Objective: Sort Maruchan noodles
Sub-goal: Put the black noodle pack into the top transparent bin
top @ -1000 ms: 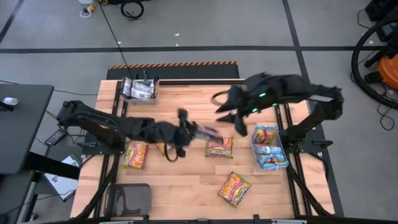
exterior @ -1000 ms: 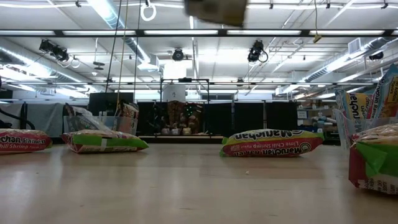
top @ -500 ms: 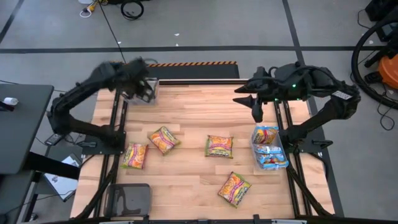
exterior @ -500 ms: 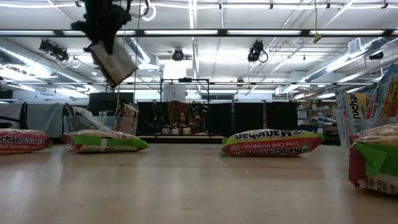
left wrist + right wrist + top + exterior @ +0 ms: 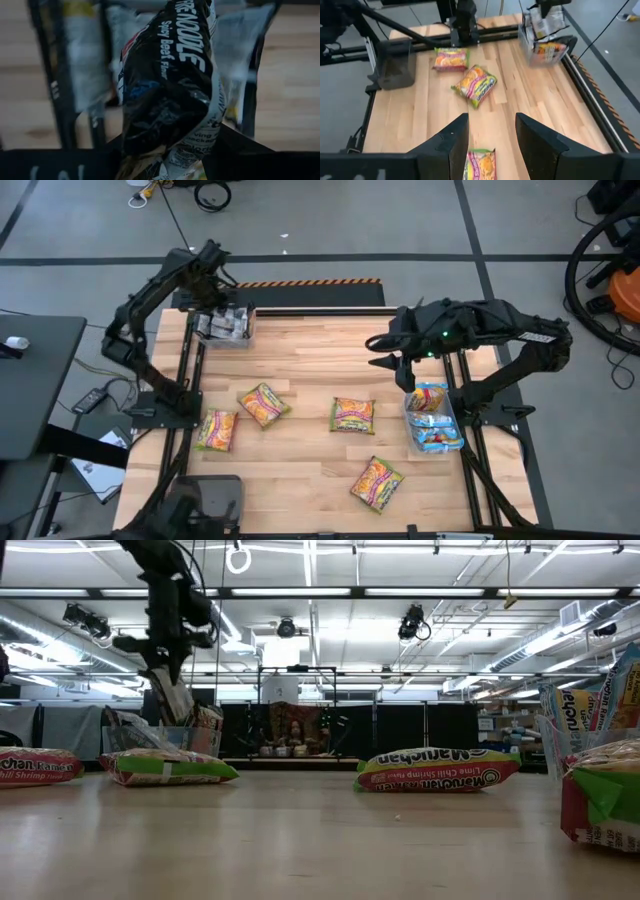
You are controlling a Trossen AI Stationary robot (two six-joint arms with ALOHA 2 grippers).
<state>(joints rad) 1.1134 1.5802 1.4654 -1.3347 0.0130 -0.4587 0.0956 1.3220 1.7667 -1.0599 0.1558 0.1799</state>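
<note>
My left gripper [image 5: 218, 292] points down over the clear bin [image 5: 226, 324] at the table's far left corner, shut on a dark Maruchan noodle packet [image 5: 170, 85] printed "Spicy Beef". The bin holds more dark and silver packets. Orange-yellow packets lie flat on the wood at the left [image 5: 218, 430], left of centre [image 5: 263, 403], centre [image 5: 352, 415] and near the front [image 5: 377, 483]. My right gripper [image 5: 405, 372] hangs open above the table, just far-left of the right-hand clear bin [image 5: 436, 420], with nothing between its fingers. My left gripper pinches the dark packet by one crimped end [image 5: 172, 150] between its two fingers, coming from above and pointing down. The packet hangs below the fingers [image 5: 178, 700], slightly tilted, over the bin. Whether its lower end reaches into the bin, I cannot tell.
The right bin holds light blue and orange packets. A dark tray [image 5: 210, 498] sits at the table's near left corner. Black frame rails run along both side edges. Bare wood lies between the loose packets and along the far edge.
My left gripper has swung from the middle of the table to the far left corner, carrying the dark packet. It has come down from higher over the table and is pointing straight down. The packet now hangs over the bin.
</note>
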